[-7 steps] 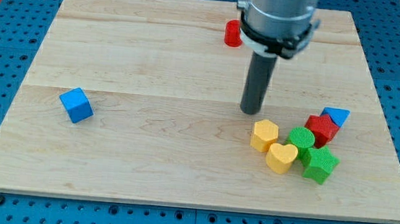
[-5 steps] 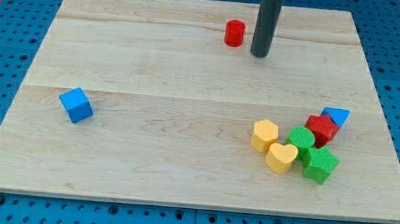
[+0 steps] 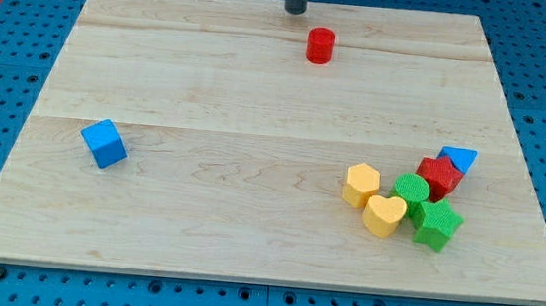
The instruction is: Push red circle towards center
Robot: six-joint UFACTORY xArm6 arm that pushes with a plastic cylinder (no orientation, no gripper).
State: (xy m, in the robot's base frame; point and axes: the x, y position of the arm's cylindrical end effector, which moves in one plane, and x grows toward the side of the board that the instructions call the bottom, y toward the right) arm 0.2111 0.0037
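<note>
The red circle [image 3: 320, 45] is a small red cylinder standing on the wooden board [image 3: 199, 206] near the view's top, a little right of the middle. My tip [image 3: 295, 11] is at the board's top edge, just above and to the left of the red circle, with a small gap between them. Only the rod's lower part shows; the rest is cut off by the view's top.
A blue cube [image 3: 104, 143] lies at the view's left. At the lower right is a cluster: yellow hexagon [image 3: 360, 184], yellow heart [image 3: 384, 214], green circle [image 3: 411, 193], green star [image 3: 437, 225], red star [image 3: 438, 175], blue triangle [image 3: 459, 157].
The rod has moved from the board's middle right up towards the view's top and then left, passing the red circle. No block has moved.
</note>
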